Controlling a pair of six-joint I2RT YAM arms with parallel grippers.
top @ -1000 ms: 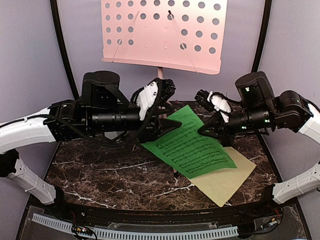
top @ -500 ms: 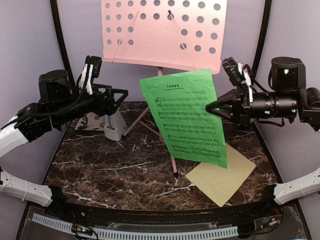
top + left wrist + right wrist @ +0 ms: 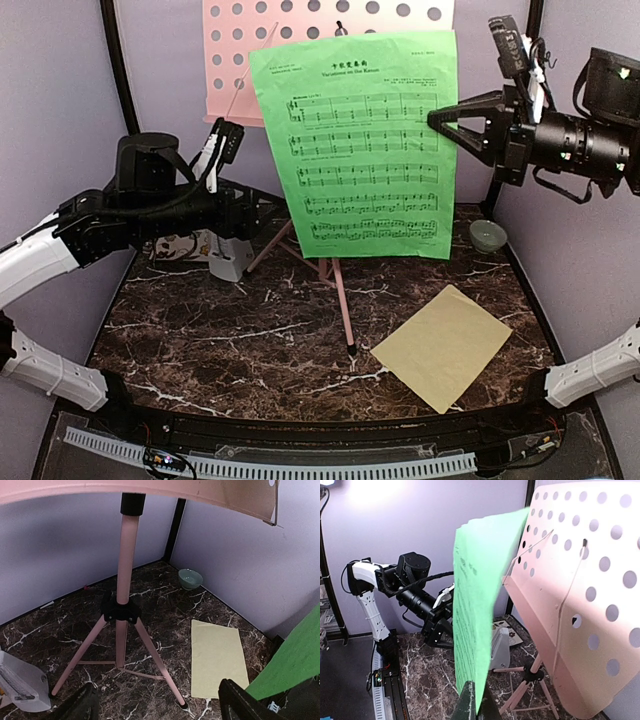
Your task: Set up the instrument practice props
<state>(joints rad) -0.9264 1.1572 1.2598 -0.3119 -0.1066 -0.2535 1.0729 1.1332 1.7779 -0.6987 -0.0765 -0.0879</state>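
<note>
Our left arm (image 3: 150, 200) and right arm (image 3: 585, 145) each run from glossy white shell links near the base to matte black cylindrical joints at the wrist. Black cables loop past a small white bracket (image 3: 210, 155) on each wrist, and tiny green lights (image 3: 566, 152) dot the right housing. The left gripper (image 3: 158, 692) and right gripper (image 3: 432, 117) both have black wedge-shaped fingers.

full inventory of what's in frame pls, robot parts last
music stand: 1, pink, standing rear centre of the table
green sheet: 1, green, held upright in front of the stand's desk
yellow page: 1, pale yellow, flat on table, front right
metronome: 1, grey-white, rear left, beside the stand's legs
patterned card: 1, flowered, flat, left of the metronome
bowl: 1, pale green, rear right corner
table: 1, dark marble
left gripper: 1, black, open, empty
right gripper: 1, black, shut on the green sheet's right edge
</note>
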